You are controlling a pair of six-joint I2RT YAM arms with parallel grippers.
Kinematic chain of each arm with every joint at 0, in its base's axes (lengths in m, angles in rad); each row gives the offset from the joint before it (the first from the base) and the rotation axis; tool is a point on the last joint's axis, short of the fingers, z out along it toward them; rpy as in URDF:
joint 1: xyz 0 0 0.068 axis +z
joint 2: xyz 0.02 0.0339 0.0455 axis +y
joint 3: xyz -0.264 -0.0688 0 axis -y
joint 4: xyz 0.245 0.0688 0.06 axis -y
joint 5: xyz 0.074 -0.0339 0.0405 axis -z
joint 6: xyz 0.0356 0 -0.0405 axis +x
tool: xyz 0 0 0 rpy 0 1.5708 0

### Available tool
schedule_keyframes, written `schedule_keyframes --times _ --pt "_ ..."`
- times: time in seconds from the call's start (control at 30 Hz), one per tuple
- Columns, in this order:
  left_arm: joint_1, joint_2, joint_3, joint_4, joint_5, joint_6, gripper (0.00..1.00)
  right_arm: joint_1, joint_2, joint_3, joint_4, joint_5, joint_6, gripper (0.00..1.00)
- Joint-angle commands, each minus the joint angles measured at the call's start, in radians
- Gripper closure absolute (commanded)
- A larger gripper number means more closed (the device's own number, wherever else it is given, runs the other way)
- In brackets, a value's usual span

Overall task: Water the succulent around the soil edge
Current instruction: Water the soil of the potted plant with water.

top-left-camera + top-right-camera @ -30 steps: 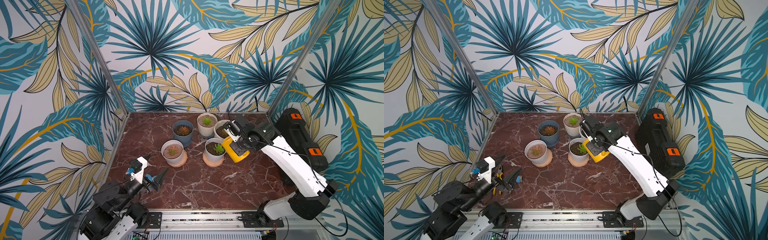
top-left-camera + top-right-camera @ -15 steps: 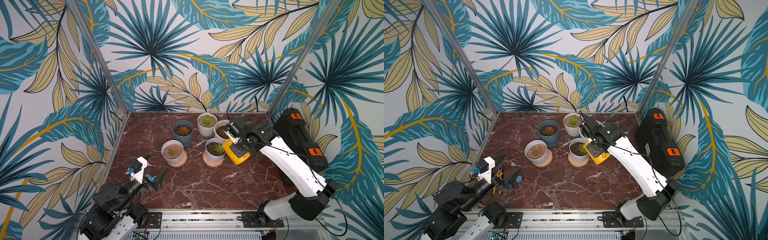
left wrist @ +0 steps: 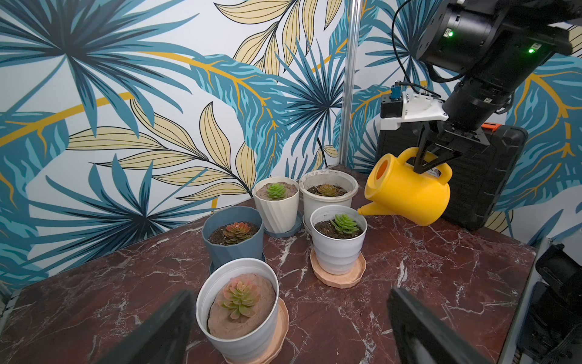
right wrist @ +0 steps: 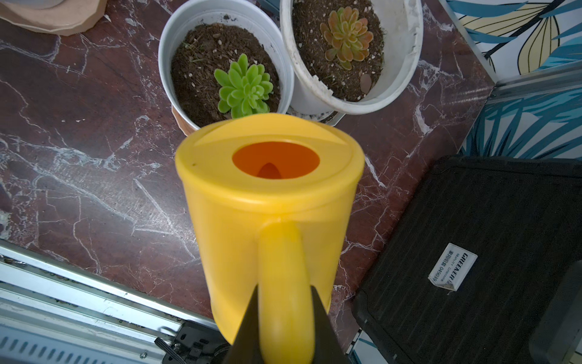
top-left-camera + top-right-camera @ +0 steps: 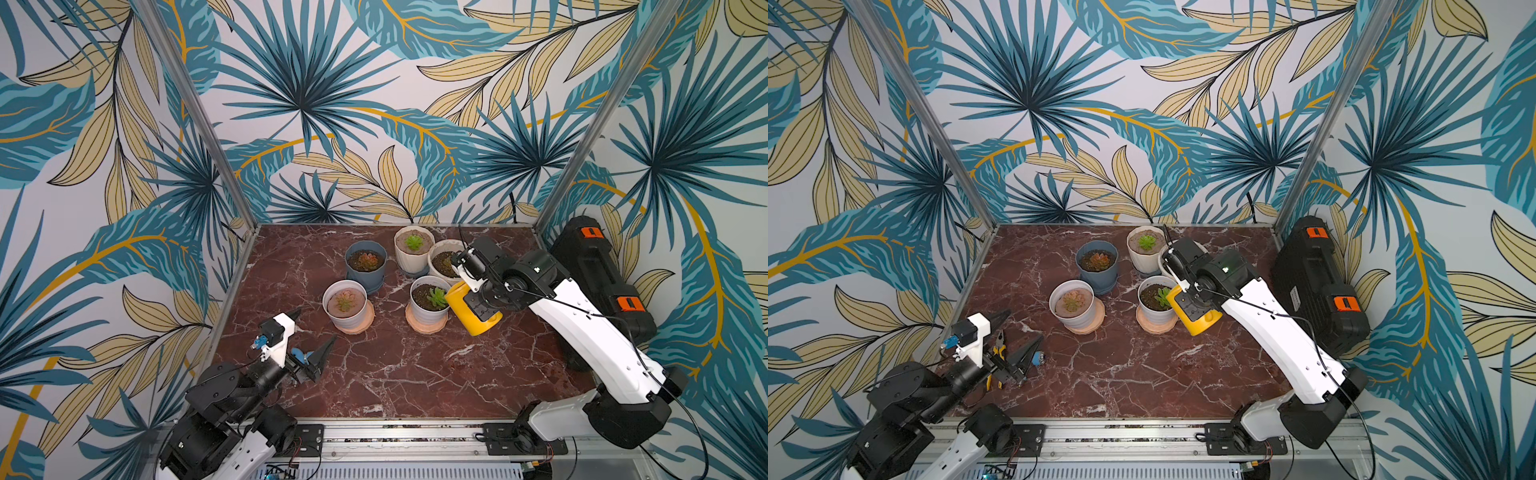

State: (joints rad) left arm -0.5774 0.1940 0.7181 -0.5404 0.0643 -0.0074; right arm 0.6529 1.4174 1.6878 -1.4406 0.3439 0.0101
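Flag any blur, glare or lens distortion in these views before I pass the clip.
Both top views: even light, soft shadows, no glare on the marble table; frame posts splay outward. Left wrist view: the left gripper fingers are blurred, the blue pot sharp. Right wrist view: the watering can handle looks soft, the green succulent crisp.

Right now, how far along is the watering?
Done: right gripper holds the yellow watering can by its handle, tilted, spout by the rim of the white pot with the green succulent. In hand: the pour; no water visible. Remaining: tracing the soil edge. Left gripper open.
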Motion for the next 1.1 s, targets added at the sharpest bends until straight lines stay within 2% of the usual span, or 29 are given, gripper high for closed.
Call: schedule_keyframes --times 0.0,0.43,1.07 --pt "-0.002 -0.010 -0.013 0.012 -0.002 0.007 0.00 0.010 -0.017 0.006 -0.026 -0.008 0.026 1.00" --pt "-0.002 -0.010 -0.011 0.009 -0.002 0.007 0.00 0.021 -0.021 -0.021 -0.023 0.000 0.034 1.00" --pt "-0.002 -0.011 -0.011 0.008 -0.008 0.007 0.00 0.094 -0.015 0.009 -0.029 -0.018 0.057 1.00"
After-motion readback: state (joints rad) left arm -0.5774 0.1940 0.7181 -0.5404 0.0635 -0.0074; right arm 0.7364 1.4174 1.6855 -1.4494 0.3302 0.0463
